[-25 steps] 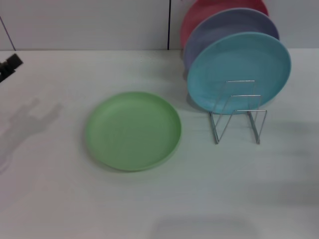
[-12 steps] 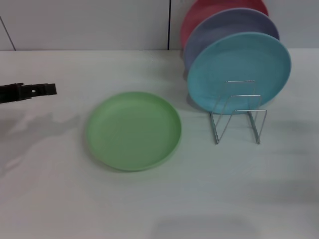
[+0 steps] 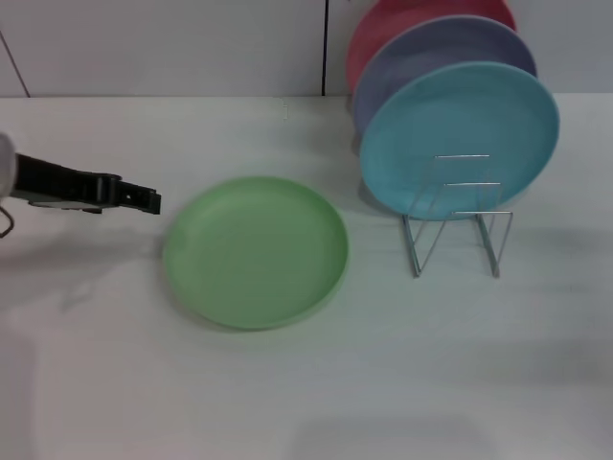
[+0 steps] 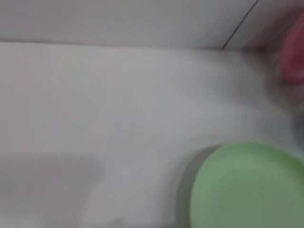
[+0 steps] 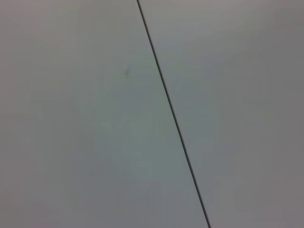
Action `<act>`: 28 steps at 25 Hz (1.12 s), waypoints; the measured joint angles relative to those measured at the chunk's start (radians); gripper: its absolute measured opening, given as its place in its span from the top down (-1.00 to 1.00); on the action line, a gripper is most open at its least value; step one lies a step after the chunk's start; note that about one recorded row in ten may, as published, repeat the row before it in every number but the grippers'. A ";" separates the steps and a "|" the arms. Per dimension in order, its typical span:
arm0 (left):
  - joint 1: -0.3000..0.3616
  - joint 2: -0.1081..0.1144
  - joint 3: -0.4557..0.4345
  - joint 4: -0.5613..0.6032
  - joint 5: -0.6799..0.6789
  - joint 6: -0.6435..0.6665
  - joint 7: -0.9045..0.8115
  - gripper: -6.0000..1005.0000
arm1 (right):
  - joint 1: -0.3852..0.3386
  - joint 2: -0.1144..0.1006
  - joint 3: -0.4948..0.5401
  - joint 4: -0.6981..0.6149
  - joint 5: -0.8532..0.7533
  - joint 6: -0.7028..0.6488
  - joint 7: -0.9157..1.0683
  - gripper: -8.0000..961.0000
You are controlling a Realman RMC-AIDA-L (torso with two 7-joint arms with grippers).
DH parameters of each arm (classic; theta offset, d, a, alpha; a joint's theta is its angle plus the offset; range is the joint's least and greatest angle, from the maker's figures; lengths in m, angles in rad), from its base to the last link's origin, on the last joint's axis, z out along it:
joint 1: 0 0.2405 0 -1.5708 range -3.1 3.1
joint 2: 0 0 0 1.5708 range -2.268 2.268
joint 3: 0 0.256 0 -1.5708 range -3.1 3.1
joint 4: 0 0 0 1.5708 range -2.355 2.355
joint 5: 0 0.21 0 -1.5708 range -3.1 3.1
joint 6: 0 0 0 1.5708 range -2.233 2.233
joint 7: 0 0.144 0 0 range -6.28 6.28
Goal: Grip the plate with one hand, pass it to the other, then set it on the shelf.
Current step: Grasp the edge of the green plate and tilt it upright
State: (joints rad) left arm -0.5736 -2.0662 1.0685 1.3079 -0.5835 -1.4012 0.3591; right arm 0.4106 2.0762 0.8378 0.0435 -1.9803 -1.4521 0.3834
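Observation:
The light-green plate (image 3: 256, 251) lies flat on the white table, left of the shelf. It also shows in the left wrist view (image 4: 247, 187). The shelf (image 3: 458, 233) is a small silver wire rack at the right, with its front slots bare. My left gripper (image 3: 146, 200) reaches in from the left edge, low over the table, and its tip is just left of the plate's rim, apart from it. My right gripper is out of view; its wrist view shows only a grey panel with a dark seam.
A turquoise plate (image 3: 460, 134) stands upright in the rack, with a lavender plate (image 3: 426, 53) and a red plate (image 3: 402, 19) behind it. The white table (image 3: 306, 383) stretches in front. A wall runs along the back.
My left gripper has moved right and toward the green plate, from the far left edge to just beside its rim. The plates and the rack have not moved.

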 joint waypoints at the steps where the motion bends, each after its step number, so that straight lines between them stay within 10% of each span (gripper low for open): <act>1: -0.017 -0.001 0.022 -0.006 0.029 0.000 -0.028 -0.71 | 0.003 -0.001 0.001 -0.001 0.001 0.000 0.000 -0.57; 28: -0.157 -0.009 0.220 -0.259 0.158 0.117 -0.379 -0.71 | 0.051 -0.010 0.006 -0.042 0.006 -0.001 0.001 -0.57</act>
State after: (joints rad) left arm -0.7305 -2.0750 1.2887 1.0485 -0.4253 -1.2844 -0.0203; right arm 0.4617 2.0661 0.8437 0.0016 -1.9741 -1.4528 0.3841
